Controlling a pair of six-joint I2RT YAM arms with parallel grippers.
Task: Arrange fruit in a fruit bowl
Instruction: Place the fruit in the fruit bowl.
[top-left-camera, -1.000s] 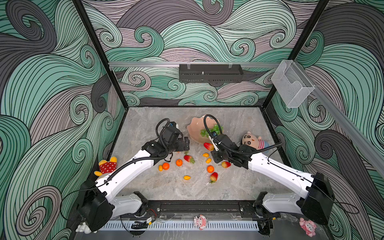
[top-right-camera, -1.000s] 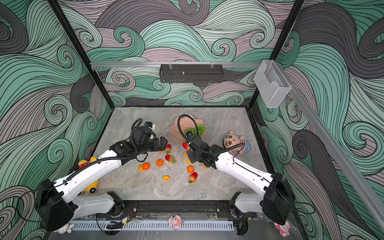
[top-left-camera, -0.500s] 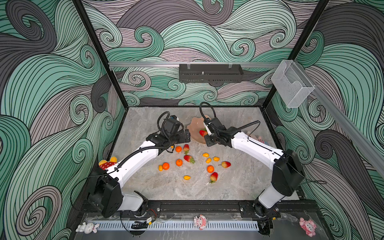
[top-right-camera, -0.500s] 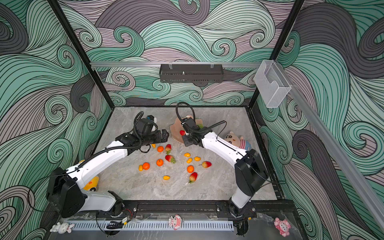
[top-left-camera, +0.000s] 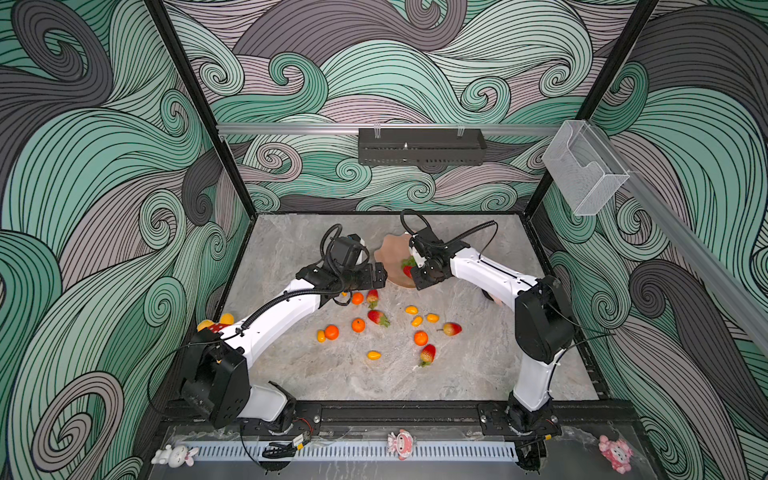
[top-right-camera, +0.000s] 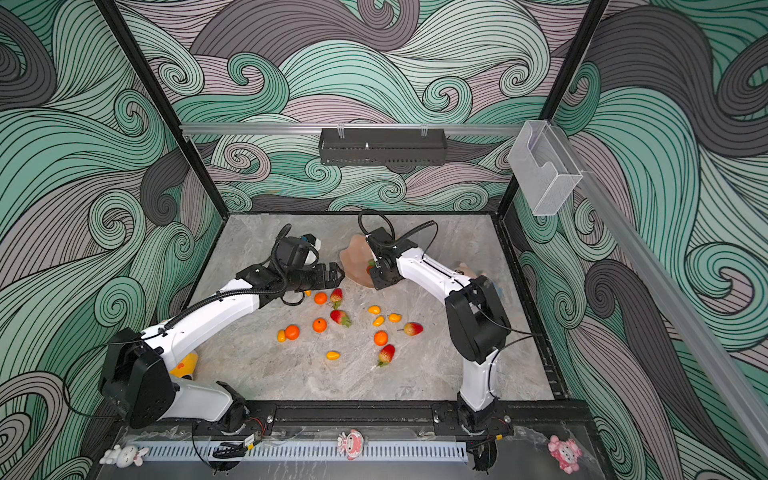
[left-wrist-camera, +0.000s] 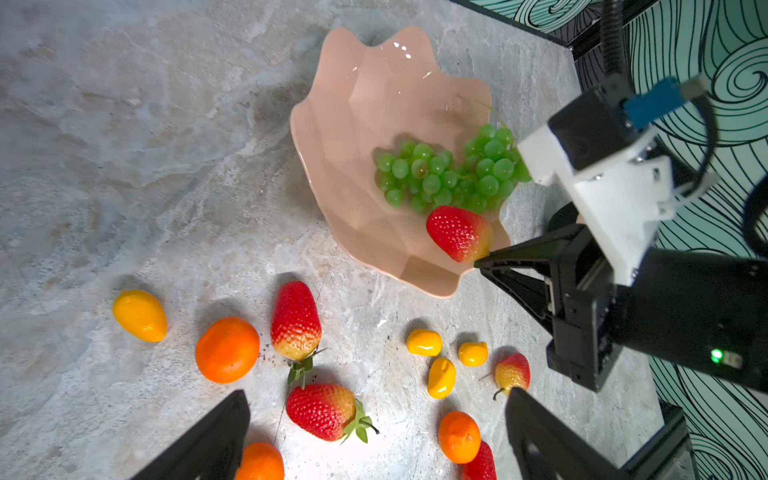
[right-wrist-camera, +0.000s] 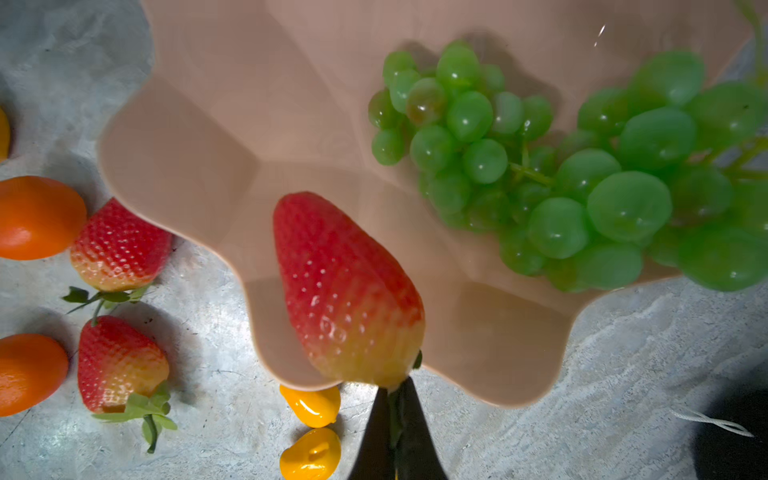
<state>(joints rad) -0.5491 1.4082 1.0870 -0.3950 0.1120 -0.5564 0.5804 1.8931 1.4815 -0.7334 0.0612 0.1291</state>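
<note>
Right jaws pinched shut on the leafy end of a strawberry (right-wrist-camera: 345, 286), its tip pointing into the pink bowl (left-wrist-camera: 353, 104) over the near rim — whether it touched the bowl, unclear. Bowl sat at far centre of the desk (top-left-camera: 332, 374), green grapes (left-wrist-camera: 436, 178) lying in its right side. Left jaws stood wide and empty, just left of the bowl. Loose on the desk nearer in — tangerines (top-left-camera: 358, 325), strawberries (top-left-camera: 377, 318), small yellow ovals (top-left-camera: 411, 309).

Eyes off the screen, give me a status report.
Left gripper: jaws open, empty. Right gripper: jaws shut on strawberry, over bowl. Grapes in bowl, nothing blocking.
</note>
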